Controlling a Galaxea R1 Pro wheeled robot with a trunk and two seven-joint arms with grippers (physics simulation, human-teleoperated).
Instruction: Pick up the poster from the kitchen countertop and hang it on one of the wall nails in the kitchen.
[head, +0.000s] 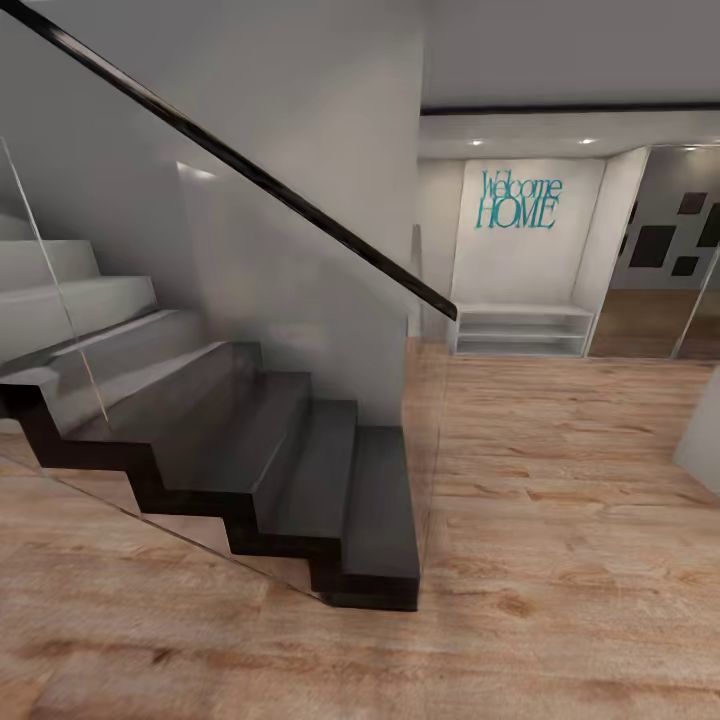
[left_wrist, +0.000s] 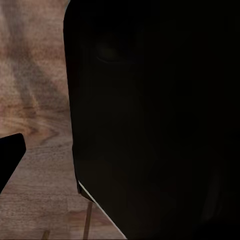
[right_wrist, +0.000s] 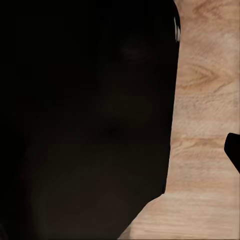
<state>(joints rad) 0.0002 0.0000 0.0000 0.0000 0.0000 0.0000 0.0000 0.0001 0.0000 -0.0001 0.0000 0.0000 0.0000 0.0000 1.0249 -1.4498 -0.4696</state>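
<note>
You face a dark staircase (head: 300, 470) on a wood floor (head: 560, 560); hand state cannot be told from either wrist view.

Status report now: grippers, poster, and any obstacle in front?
Grippers: state cannot be told, wrist views mostly dark over wooden floor. Poster, countertop: not reached, robot in transit. Ahead: black staircase with glass balustrade at left; open floor right toward Welcome HOME sign.

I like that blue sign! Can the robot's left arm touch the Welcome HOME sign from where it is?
Probably not. The Welcome HOME sign hangs on a far wall across a long stretch of wooden floor, above a white shelf.
</note>
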